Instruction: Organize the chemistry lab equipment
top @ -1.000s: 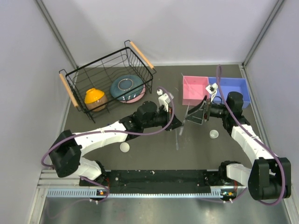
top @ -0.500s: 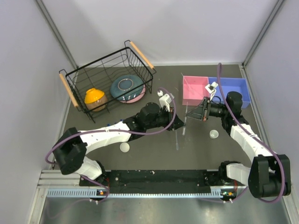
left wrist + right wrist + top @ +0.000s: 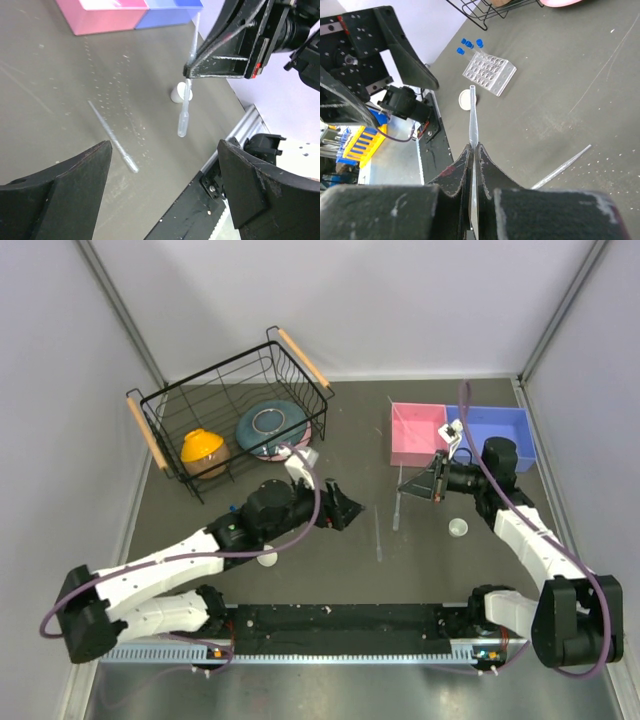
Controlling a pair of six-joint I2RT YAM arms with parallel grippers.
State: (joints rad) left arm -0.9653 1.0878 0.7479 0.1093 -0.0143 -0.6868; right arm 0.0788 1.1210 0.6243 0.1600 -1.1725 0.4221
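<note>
My right gripper (image 3: 404, 486) (image 3: 474, 147) is shut on a thin clear rod (image 3: 472, 114) (image 3: 184, 107) (image 3: 396, 508), which hangs tip-up above the table. My left gripper (image 3: 343, 511) (image 3: 160, 200) stands open and empty, well to the left of that rod. A second rod (image 3: 378, 536) (image 3: 111, 137) (image 3: 562, 167) lies flat on the table. One white cup (image 3: 458, 528) (image 3: 178, 94) sits near the right arm. Another white cup (image 3: 267, 559) (image 3: 465, 100) sits by the left arm. The clear tube rack (image 3: 490, 73), with blue-capped tubes (image 3: 470, 45) beside it, shows only in the right wrist view.
A black wire basket (image 3: 160, 405) at the back left holds an orange bowl (image 3: 203, 450) and a teal-pink bowl (image 3: 272, 428). A pink bin (image 3: 417, 432) and a blue bin (image 3: 500, 425) stand side by side at the back right. Walls close in on three sides.
The right gripper shut on the rod that the left gripper held. The left gripper then opened, let go and drew back to the left.
</note>
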